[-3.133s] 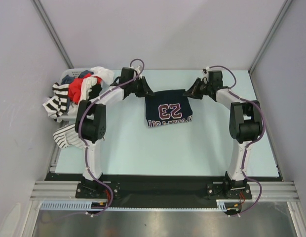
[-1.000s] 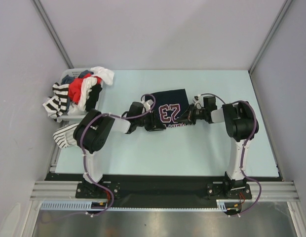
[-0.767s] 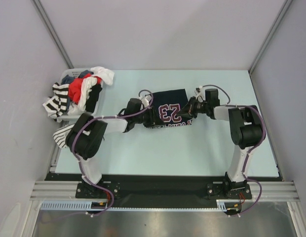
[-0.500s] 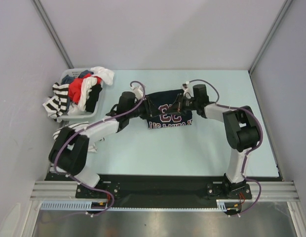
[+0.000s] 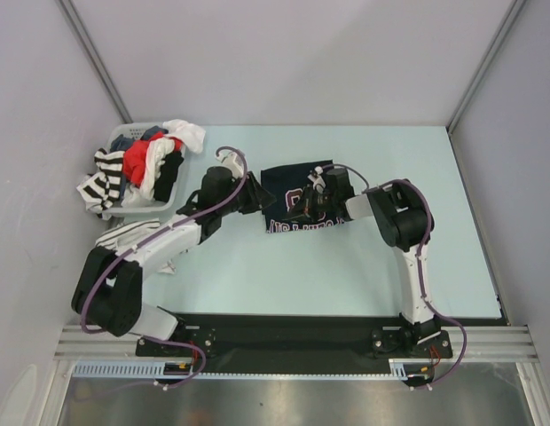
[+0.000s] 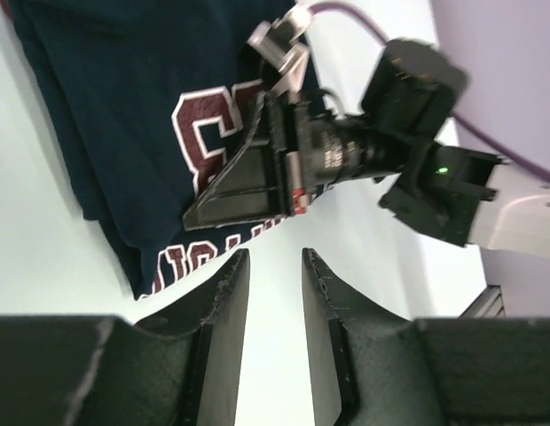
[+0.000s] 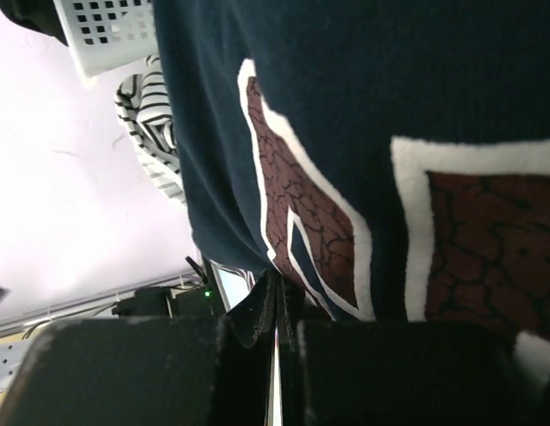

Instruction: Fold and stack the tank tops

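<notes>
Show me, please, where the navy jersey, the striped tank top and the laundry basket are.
navy jersey [image 5: 281, 184], top external view, plain navy cloth at its far left part
striped tank top [image 5: 118, 234], top external view, its uncovered striped cloth
laundry basket [image 5: 133, 211], top external view, its near wall

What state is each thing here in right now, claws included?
Navy jersey: folded, flat on the table.
Striped tank top: unfolded, at the table's left edge.
Laundry basket: heaped with clothes.
Left claw: slightly open, empty.
Right claw: shut, tip against the jersey.

left tool [image 6: 273, 263] slightly parted, right tool [image 7: 277, 300] closed, both facing each other
</notes>
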{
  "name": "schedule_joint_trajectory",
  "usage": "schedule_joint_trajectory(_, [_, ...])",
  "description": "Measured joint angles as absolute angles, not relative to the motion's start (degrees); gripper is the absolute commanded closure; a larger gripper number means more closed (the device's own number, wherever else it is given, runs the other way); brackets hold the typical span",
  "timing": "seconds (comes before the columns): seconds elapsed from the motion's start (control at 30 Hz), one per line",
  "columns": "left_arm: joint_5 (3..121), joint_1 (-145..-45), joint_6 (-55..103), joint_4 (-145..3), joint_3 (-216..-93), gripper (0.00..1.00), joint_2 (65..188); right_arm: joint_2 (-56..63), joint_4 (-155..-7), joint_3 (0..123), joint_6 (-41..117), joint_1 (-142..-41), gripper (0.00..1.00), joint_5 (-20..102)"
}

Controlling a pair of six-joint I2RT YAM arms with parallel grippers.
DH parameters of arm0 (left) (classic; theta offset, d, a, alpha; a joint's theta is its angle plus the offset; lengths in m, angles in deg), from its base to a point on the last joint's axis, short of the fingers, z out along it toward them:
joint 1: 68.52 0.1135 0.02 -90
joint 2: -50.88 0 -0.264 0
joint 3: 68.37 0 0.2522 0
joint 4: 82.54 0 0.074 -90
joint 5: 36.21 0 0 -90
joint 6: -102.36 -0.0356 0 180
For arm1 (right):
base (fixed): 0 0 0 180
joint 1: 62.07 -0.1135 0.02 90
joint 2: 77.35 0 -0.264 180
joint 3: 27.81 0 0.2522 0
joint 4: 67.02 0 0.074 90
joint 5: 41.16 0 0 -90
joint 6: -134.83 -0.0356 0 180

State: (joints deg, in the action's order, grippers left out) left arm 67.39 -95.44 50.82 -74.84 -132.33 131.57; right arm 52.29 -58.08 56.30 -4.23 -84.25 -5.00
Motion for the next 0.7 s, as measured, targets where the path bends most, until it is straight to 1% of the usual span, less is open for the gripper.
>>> schedule_joint_trajectory(0.17, [67.5,-95.4,50.8,-74.7,-133.4,0.66,136.1,51.9,-57.4,56.3,-5.4,-83.7,1.0,-5.5])
schedule_joint_trajectory(0.3, [68.4,-95.7,50.9,-75.9,-136.7,0.66,140.8,48.7,-61.3,57.4,-4.6,-82.0,1.0,-4.7])
schedule_joint_trajectory(0.43, [70.9,-96.6,51.7,-79.4,-140.1,0.69,147.1,45.0,-63.7,62.0,-4.4,-78.0,1.0,-4.0])
schedule_joint_trajectory(0.53, [72.7,-96.9,53.3,-82.3,-141.2,0.7,151.7,44.5,-63.4,66.5,-4.9,-75.0,1.0,-4.0])
schedule_joint_trajectory(0.7, [73.4,-97.3,56.7,-87.6,-137.4,0.71,156.2,46.4,-63.2,72.4,-6.4,-71.8,1.0,-3.8])
